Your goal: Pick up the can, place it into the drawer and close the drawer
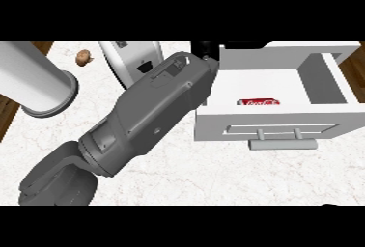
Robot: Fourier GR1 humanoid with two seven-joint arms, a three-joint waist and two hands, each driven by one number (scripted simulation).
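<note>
Red metal can (pixel 258 102): lying inside open white drawer (pixel 324 82), near front wall. Likely light, rigid, slippery; best grasped round its sides. Left hand (pixel 205 48): mostly hidden behind forearm, finger state indeterminable. Right hand: unseen.

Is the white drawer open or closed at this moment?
Open. The drawer is pulled out with its handle toward the robot, its inside is exposed, and the red can lies inside against the front wall.

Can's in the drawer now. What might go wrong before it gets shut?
1. The one forearm in view reaches to the open drawer's left rear corner with its hand hidden there; pulling back may snag the wall.
2. The red can lies against the front panel, so a quick push on the handle might set it rolling.
</note>
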